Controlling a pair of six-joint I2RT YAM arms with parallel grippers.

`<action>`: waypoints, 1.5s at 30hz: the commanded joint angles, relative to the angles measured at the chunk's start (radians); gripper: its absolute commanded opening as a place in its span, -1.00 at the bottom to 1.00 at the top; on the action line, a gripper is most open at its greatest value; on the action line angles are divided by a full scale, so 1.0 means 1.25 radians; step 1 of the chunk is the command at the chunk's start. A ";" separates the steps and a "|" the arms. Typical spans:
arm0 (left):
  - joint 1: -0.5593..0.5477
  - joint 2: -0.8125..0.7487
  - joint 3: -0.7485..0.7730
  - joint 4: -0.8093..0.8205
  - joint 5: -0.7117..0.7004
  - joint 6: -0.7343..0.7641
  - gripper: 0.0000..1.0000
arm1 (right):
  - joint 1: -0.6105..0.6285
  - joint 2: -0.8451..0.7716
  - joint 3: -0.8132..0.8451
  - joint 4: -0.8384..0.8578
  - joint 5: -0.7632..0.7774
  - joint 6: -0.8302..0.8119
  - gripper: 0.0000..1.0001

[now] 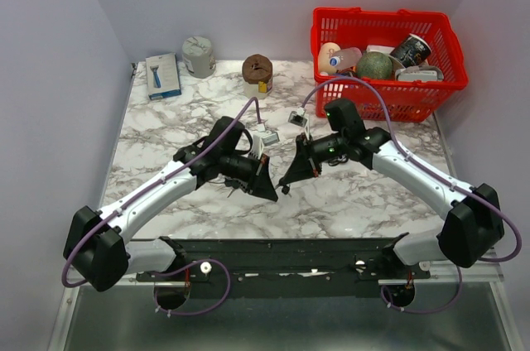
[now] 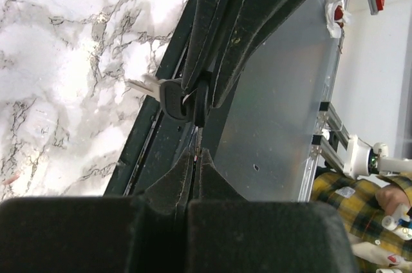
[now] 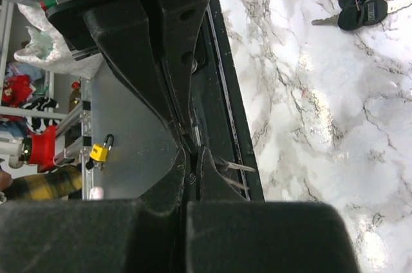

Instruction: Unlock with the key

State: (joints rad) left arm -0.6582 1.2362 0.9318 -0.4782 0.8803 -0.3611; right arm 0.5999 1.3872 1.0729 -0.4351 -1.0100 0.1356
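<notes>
Right now your left gripper point(image 1: 272, 192) is clamped on a black-headed key point(image 2: 172, 98), its blade poking out to one side. Just beside it, your right gripper point(image 1: 286, 181) has its fingers pressed together; whether they pinch anything, you cannot tell. A pair of ringed keys point(image 3: 358, 4) lies on the marble table point(image 1: 166, 119). At the far edge sits the red basket point(image 1: 319, 45).

Overhead plus wrist close-ups (shared tabletop point(image 1: 356, 202))
</notes>
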 commanded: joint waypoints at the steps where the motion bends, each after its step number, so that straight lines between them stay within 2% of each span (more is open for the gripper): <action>1: 0.003 -0.018 -0.016 0.128 -0.114 -0.061 -1.00 | 0.006 0.014 0.022 0.030 -0.039 0.058 -0.99; 2: 0.003 -0.029 -0.020 0.141 -0.143 -0.072 -0.61 | 0.006 0.009 0.018 0.045 -0.030 0.075 -0.99; 4: 0.015 -0.044 -0.035 0.174 -0.225 -0.106 0.02 | 0.004 -0.004 0.004 0.105 0.006 0.131 -0.99; 5: 0.023 -0.063 -0.041 0.187 -0.244 -0.117 0.51 | 0.000 -0.019 0.002 0.123 0.022 0.150 -0.99; 8: 0.053 -0.111 -0.063 0.231 -0.325 -0.163 0.84 | -0.017 -0.043 -0.015 0.181 0.109 0.214 -0.99; 11: 0.082 -0.160 -0.085 0.299 -0.379 -0.234 0.94 | -0.032 -0.074 -0.024 0.239 0.189 0.278 -0.99; 15: 0.104 -0.192 -0.129 0.503 -0.407 -0.372 0.94 | -0.034 -0.111 -0.040 0.340 0.264 0.384 -0.99; 16: 0.106 -0.192 -0.134 0.538 -0.413 -0.402 0.94 | -0.034 -0.122 -0.045 0.410 0.289 0.407 -0.99; 18: 0.104 -0.186 -0.148 0.648 -0.416 -0.484 0.93 | -0.034 -0.130 -0.059 0.464 0.313 0.473 -0.99; 19: 0.104 -0.179 -0.150 0.680 -0.415 -0.506 0.92 | -0.033 -0.135 -0.062 0.516 0.326 0.493 -0.99; 24: 0.103 -0.154 -0.161 0.811 -0.424 -0.606 0.80 | -0.034 -0.137 -0.070 0.607 0.349 0.590 -0.99; 26: 0.103 -0.156 -0.165 0.821 -0.434 -0.613 0.76 | -0.034 -0.137 -0.074 0.618 0.371 0.608 -0.99; 32: 0.104 -0.164 -0.166 0.828 -0.478 -0.618 0.41 | -0.034 -0.135 -0.088 0.621 0.399 0.644 -0.99; 38: 0.104 -0.147 -0.165 0.837 -0.504 -0.629 0.33 | -0.034 -0.126 -0.083 0.617 0.396 0.646 -0.99; 45: 0.104 -0.121 -0.148 0.823 -0.518 -0.633 -0.08 | -0.034 -0.118 -0.079 0.614 0.389 0.647 -0.99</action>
State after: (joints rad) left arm -0.5297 1.0599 0.7345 0.5228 0.2676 -1.1503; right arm 0.5591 1.2343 0.9714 0.2989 -0.5358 0.9363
